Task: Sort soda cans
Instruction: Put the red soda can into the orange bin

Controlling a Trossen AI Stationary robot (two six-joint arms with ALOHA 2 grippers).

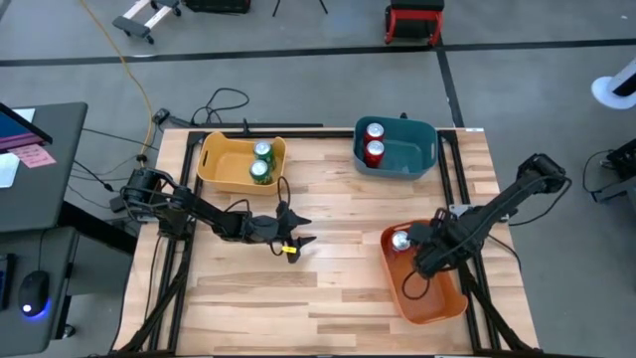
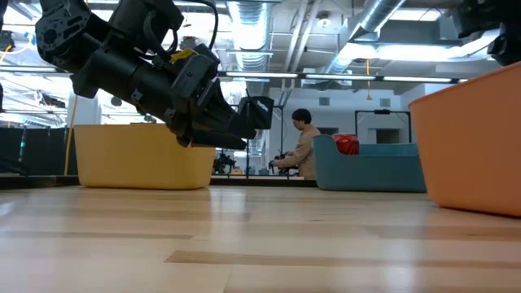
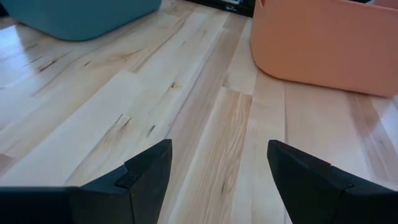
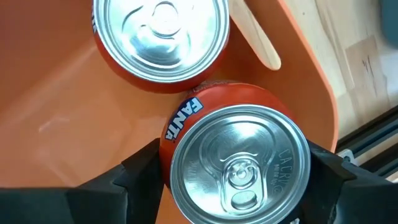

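Two green soda cans (image 1: 261, 161) stand in the yellow bin (image 1: 224, 174), and two red ones (image 1: 374, 142) stand in the teal bin (image 1: 412, 154). In the orange bin (image 1: 437, 303) are two orange-red cans. One can (image 4: 161, 37) stands free, and its silver top also shows in the high view (image 1: 400, 240). The other can (image 4: 239, 168) sits between the fingers of my right gripper (image 4: 236, 171), which reaches down into that bin (image 1: 429, 261). My left gripper (image 1: 298, 235) hovers open over the bare middle of the table (image 3: 217, 168), holding nothing. My right gripper has the nearer orange-red can pinched between its two fingers, one on each side of the can's wall (image 4: 166, 155), just below the rim. The fingers come from above and point down into the orange bin. The can is upright. Whether its base is on the bin floor is hidden.
The free can stands right against the held one. The orange bin's wall (image 4: 311, 81) is close on one side. Open tabletop (image 1: 338, 298) lies between the bins. A person (image 2: 305, 146) stands in the room far behind the table.
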